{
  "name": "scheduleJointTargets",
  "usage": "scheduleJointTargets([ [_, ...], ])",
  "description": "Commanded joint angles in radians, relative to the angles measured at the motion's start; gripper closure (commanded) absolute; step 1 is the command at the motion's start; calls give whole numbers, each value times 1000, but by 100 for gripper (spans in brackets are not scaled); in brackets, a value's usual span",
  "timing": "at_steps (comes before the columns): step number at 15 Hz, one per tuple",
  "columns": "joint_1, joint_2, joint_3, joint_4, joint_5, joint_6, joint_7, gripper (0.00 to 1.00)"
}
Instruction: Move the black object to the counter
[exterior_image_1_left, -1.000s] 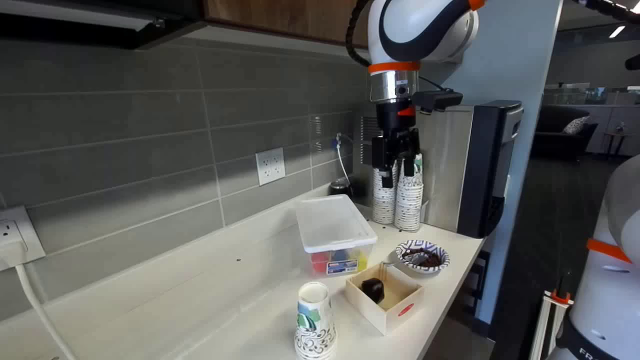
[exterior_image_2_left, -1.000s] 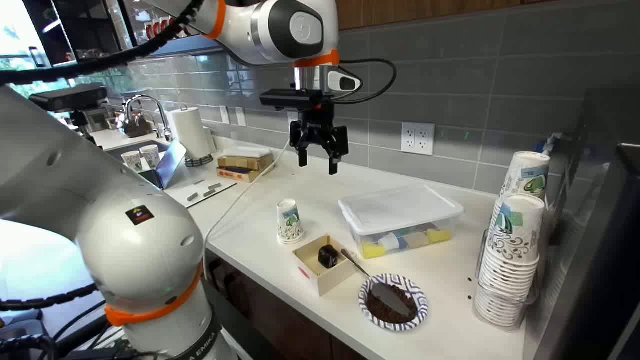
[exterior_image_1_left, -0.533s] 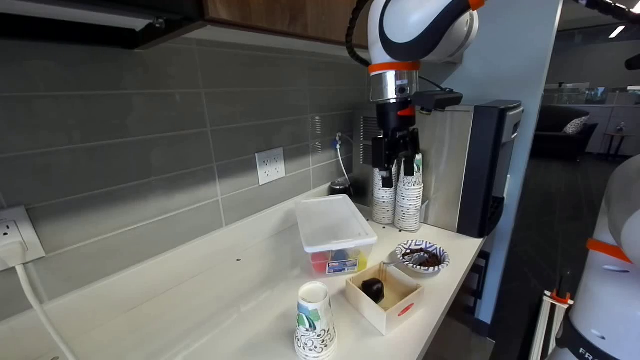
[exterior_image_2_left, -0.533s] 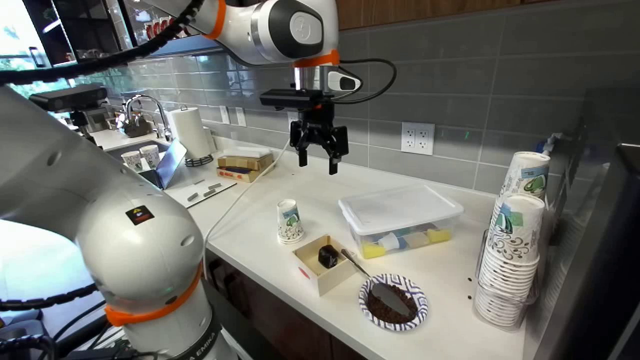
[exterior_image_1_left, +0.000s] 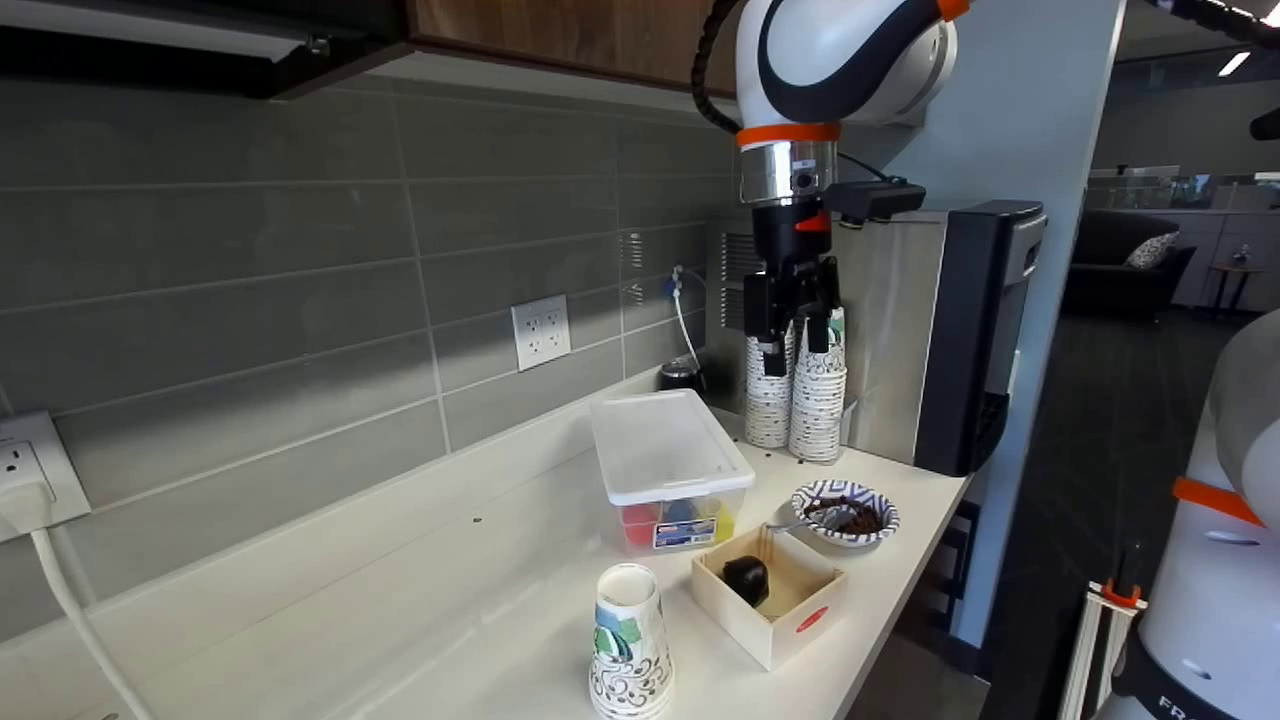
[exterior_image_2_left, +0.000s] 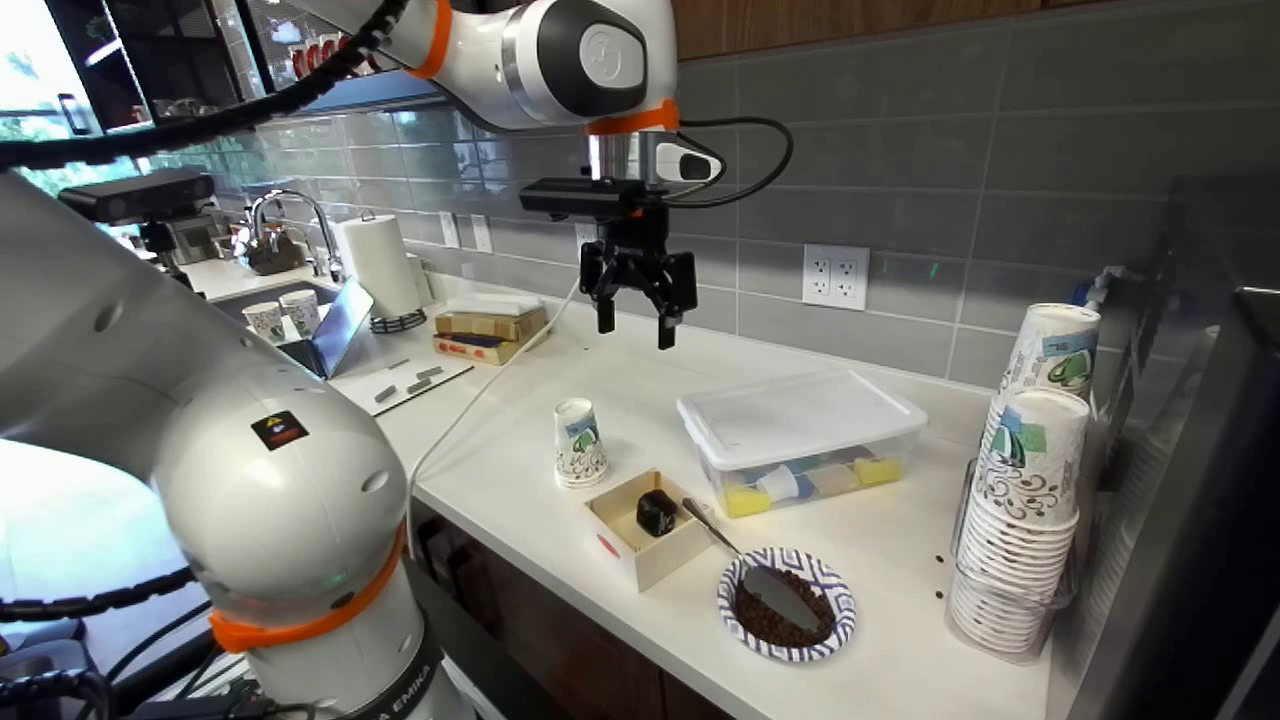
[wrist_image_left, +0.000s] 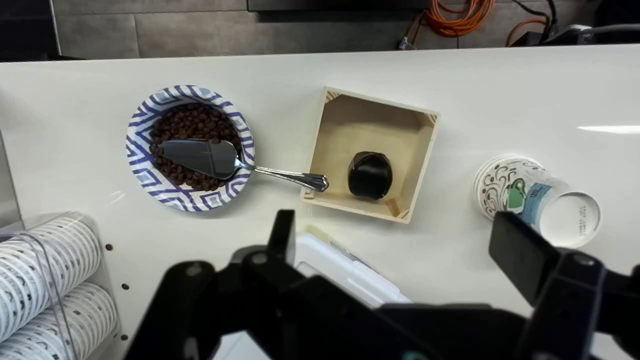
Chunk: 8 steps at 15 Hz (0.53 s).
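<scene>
The black object is a small, dark, rounded lump. It lies inside an open, light wooden box in both exterior views: object (exterior_image_1_left: 746, 580), box (exterior_image_1_left: 735, 622); object (exterior_image_2_left: 656, 512), box (exterior_image_2_left: 655, 565). In the wrist view the black object (wrist_image_left: 370, 175) sits near one wall of the box (wrist_image_left: 423, 167). The white counter (exterior_image_1_left: 480, 600) carries the box and also shows in the wrist view (wrist_image_left: 500, 100). My gripper (exterior_image_2_left: 636, 327) is open and empty, pointing down high above the counter. Its fingers stand wide apart in the wrist view (wrist_image_left: 397, 223), with nothing between them.
A short cup stack (exterior_image_2_left: 580, 445) stands beside the box. A lidded clear bin (exterior_image_2_left: 800, 420) stands behind it. A patterned bowl of coffee beans (wrist_image_left: 150, 175) holds a metal server (wrist_image_left: 200, 156), its handle reaching over the box rim. Tall cup stacks (exterior_image_2_left: 1025, 520) stand beyond.
</scene>
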Motion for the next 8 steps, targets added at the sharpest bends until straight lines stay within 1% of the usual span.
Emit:
scheduleJointTargets([
  [1, 3, 0, -2, 1, -1, -2, 1, 0],
  [3, 3, 0, -2, 1, -1, -2, 1, 0],
  [8, 8, -20, -15, -78, 23, 93, -9, 0],
])
